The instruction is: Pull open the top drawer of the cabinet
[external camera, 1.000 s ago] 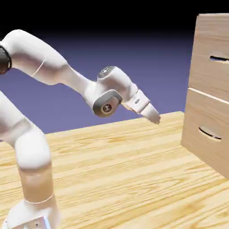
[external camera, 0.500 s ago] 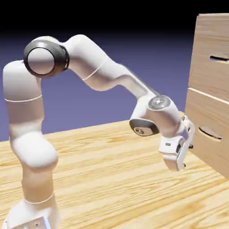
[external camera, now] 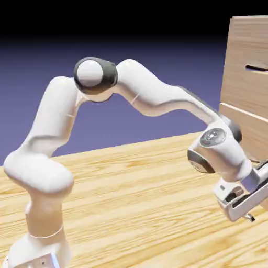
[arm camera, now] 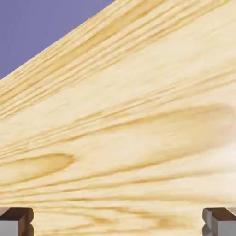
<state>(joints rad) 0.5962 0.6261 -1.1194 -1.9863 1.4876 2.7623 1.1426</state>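
Wide-open end effector sits low, top drawer waits above!

And here we are, folks: the end effector [arm camera: 118, 222] is spread wide, its two tips well apart at the bottom of the hand view, nothing between them but a look at the table [external camera: 131, 209]. Empty-handed, then, and that width looks sensible: it would leave room to go around a handle.

Where's the prize? The top drawer [external camera: 248, 44] is at two o'clock in the exterior view, its front looking closed on the cabinet [external camera: 229, 39], the dark slot of its handle [external camera: 256, 68] showing. The end effector is down at four o'clock, in front of the lower drawer [external camera: 243, 128], so from there the target is up towards twelve.

The arm [external camera: 157, 97] arches over and dips at the wrist, a pose that seems meant for getting near the cabinet rather than for pulling yet. The hand view catches only wood grain, with backdrop [arm camera: 37, 32] towards ten o'clock, no handle. My call: early stages. It needs to rise and turn to face the slot, and a careless swing could clip the lower front!
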